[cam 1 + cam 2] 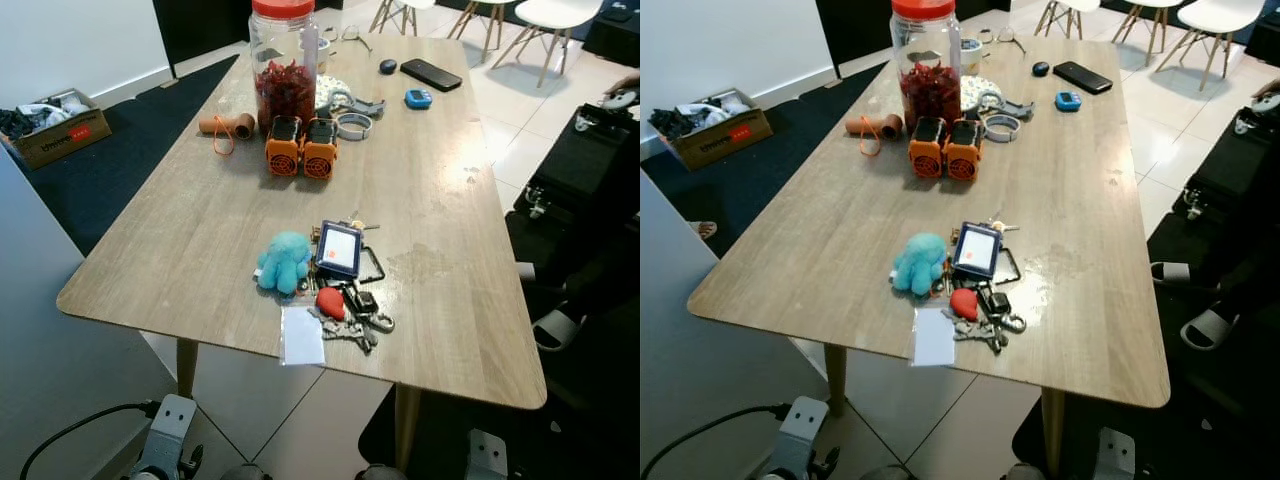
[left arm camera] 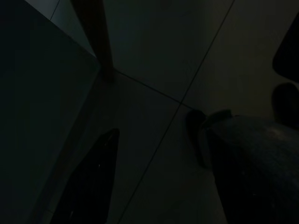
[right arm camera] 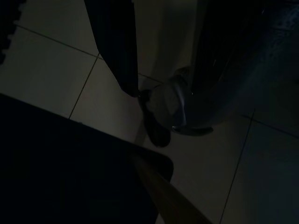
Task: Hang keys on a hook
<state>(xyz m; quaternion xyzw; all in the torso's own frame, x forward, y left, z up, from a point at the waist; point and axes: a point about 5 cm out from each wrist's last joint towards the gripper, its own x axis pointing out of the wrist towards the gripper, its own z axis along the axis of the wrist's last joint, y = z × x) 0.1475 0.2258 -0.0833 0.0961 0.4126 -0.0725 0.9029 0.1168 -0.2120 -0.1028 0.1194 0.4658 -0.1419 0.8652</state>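
Evidently the keys (image 1: pixel 352 318) lie at the desk's (image 1: pixel 190 250) near edge for easy reach; my end effectors' opening I cannot tell.

You are looking at open bare wood on the table (image 1: pixel 190 240) to the right of the keys (image 1: pixel 345 300) by its near edge. A teal plush (image 1: pixel 283 262) is crowding one side and a white card (image 1: pixel 301 335) is lying in front. The jar (image 1: pixel 285 65) and orange blocks (image 1: pixel 302 147) are standing well beyond them.
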